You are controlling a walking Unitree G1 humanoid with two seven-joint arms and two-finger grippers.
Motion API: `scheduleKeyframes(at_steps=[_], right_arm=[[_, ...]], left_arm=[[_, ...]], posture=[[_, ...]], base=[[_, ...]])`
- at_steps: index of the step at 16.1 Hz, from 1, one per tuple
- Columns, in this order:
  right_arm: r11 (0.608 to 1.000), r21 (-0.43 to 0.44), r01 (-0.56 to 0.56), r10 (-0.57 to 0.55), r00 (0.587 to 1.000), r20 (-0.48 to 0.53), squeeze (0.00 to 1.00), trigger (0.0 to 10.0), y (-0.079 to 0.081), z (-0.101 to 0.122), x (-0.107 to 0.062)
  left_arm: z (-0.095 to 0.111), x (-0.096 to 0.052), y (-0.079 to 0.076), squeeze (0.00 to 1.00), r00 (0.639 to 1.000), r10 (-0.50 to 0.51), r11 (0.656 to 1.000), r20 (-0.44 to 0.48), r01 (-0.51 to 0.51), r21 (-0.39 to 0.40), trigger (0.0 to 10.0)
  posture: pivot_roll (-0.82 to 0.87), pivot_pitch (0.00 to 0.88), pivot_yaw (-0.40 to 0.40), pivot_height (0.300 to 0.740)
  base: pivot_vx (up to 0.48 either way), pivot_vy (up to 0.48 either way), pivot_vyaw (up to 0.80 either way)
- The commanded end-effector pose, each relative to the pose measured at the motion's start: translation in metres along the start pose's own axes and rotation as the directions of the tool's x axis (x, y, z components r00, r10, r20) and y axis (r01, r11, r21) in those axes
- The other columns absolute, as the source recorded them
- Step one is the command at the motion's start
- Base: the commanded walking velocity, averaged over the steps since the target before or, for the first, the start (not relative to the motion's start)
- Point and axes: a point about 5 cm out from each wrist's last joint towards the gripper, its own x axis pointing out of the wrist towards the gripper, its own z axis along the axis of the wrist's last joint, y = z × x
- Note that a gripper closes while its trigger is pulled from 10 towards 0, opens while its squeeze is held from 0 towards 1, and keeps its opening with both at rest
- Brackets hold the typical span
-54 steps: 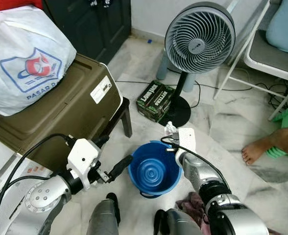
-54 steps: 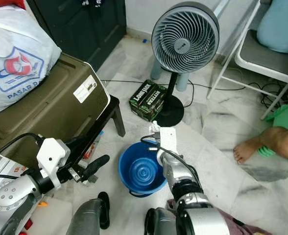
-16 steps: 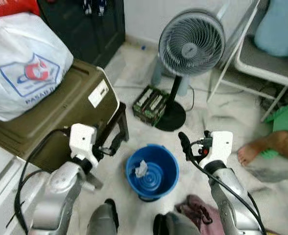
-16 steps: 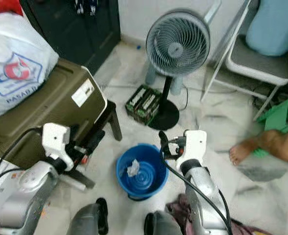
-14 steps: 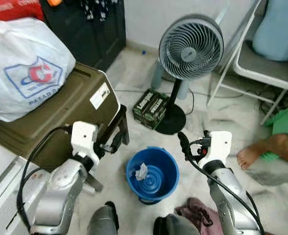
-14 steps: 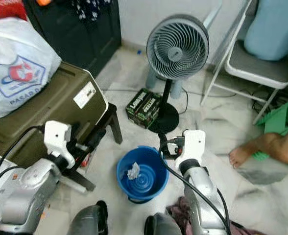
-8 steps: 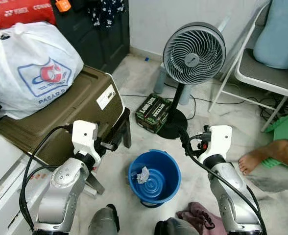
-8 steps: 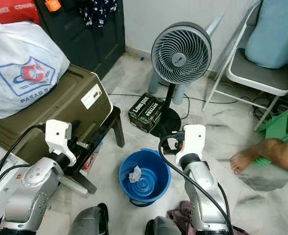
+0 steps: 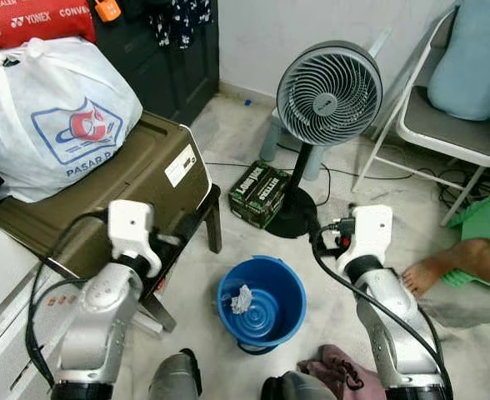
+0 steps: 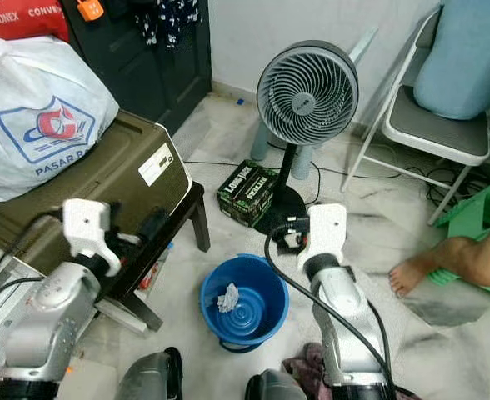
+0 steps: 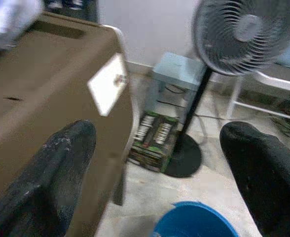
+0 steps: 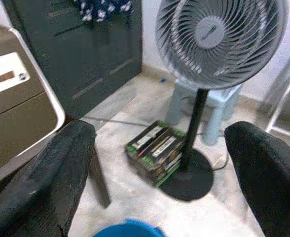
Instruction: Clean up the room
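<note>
- A blue bucket (image 9: pixel 262 302) stands on the marble floor (image 9: pixel 370 208) between the two raised arms, just ahead of the robot's feet.
- A crumpled white wad (image 9: pixel 242 298) lies inside the bucket, toward its left wall.
- The left gripper (image 11: pixel 155 173) is held up to the left of the bucket, beside an olive box (image 9: pixel 103 196); its fingers (image 11: pixel 61 163) are spread wide with nothing between them.
- The right gripper (image 12: pixel 155 168) is up to the right of the bucket and above its rim, near the fan's base; its fingers (image 12: pixel 263 168) are also spread wide and hold nothing.
- The wad sits lower than both grippers and apart from each, nearer the left one.
- A standing fan (image 9: pixel 328 83) rises behind the bucket, with a green carton (image 9: pixel 260 193) on the floor at its foot.
- A white plastic bag (image 9: pixel 53 112) rests on top of the olive box.
- A pink cloth (image 9: pixel 332 371) lies on the floor by the robot's right foot.
- A person's bare foot (image 9: pixel 432 271) rests on the floor at the right, below a folding chair (image 9: pixel 453 125).
</note>
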Motion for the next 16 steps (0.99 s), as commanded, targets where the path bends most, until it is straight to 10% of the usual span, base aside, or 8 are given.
scheduleKeyframes(at_steps=[1, 16], right_arm=[[0.999, -0.012, 0.033, -0.032, 0.999, 0.042, 0.00, 10.0, -0.006, 0.010, -0.001], [0.993, -0.116, 0.019, -0.007, 0.995, 0.102, 0.00, 10.0, -0.006, 0.019, -0.002]], left_arm=[[-0.001, -0.001, 0.011, 0.00, 0.998, 0.057, 0.998, -0.002, -0.057, -0.001, 10.0], [-0.003, -0.003, 0.015, 0.00, 0.992, 0.116, 0.992, 0.051, -0.118, 0.038, 10.0]], posture=[[-0.03, 0.087, -0.029, 0.740], [-0.04, 0.079, -0.048, 0.740]], base=[[0.000, 0.000, 0.00], [0.000, 0.000, 0.64]])
